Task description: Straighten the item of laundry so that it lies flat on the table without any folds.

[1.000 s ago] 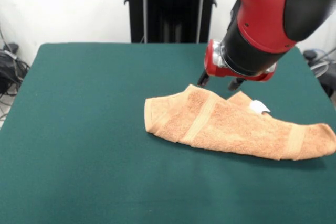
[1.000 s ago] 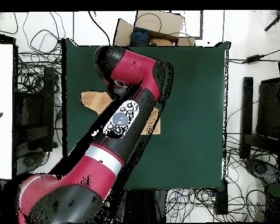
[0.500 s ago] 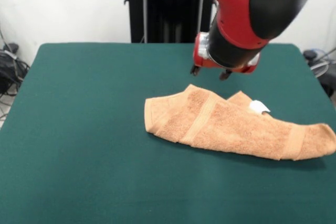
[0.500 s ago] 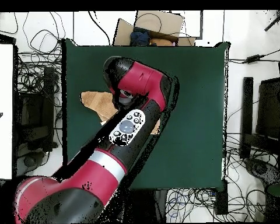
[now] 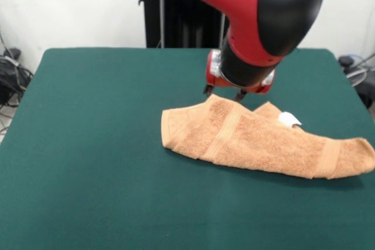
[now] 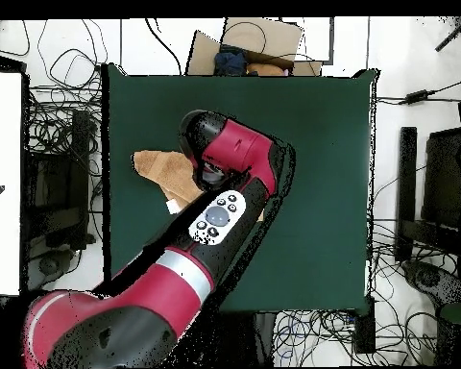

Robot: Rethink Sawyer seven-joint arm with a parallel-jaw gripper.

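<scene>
Front view: towel's (image 5: 258, 141) blank white tag (image 5: 289, 120)

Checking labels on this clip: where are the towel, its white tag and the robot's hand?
towel (image 5: 258, 141): front view, middle of the folded cloth.
white tag (image 5: 289, 120): front view, centre of the tag.
hand (image 5: 224, 92): front view, midway between its two tips.

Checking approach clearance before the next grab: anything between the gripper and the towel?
Nothing visible. In the front view the gripper hangs right at the far edge of the towel, with only bare table around. The towel lies folded into a long strip. In the overhead view the arm hides the gripper and most of the towel.
</scene>
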